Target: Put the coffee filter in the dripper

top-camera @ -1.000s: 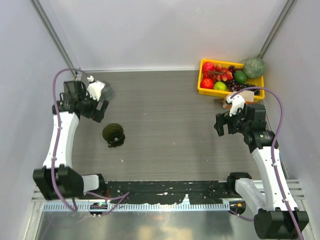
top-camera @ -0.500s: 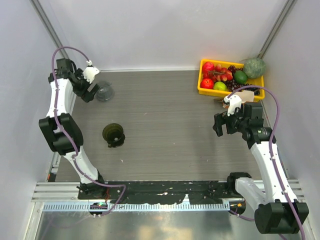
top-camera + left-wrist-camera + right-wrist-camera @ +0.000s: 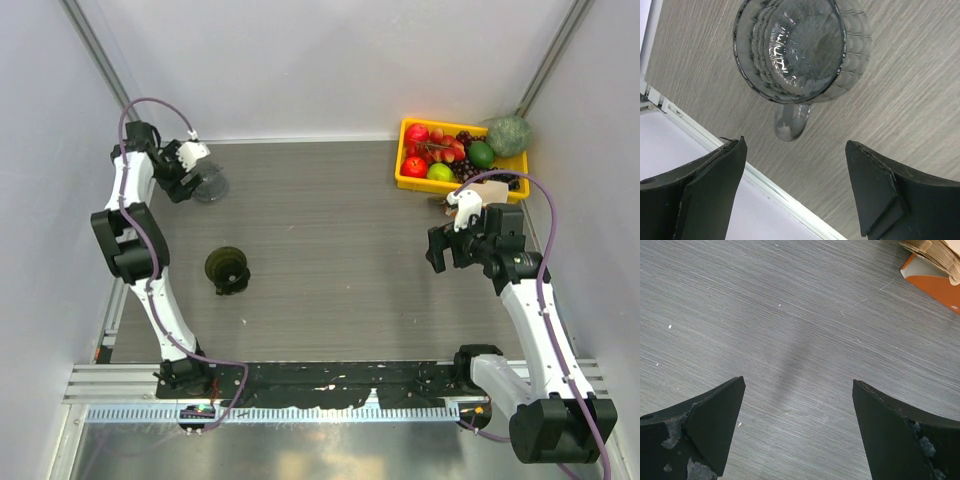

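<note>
1 dripper [image 3: 228,268], 1 clear grey cup [image 3: 210,183], 1 yellow crate [image 3: 415,183] w/ fruit [image 3: 440,152] (approx 3 red, 2 green, grapes), 1 big green round item [image 3: 508,135], 1 coffee filter stack [image 3: 932,249], sheet ct unclear. 2 grippers: left gripper [image 3: 795,160], right gripper [image 3: 797,395].

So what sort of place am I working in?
Probably a lab robot cell, not a kitchen: plain white walls box in a wood-grain table, a metal rail runs along its near edge, and props like a yellow crate of fruit and the dripper sit staged.
</note>
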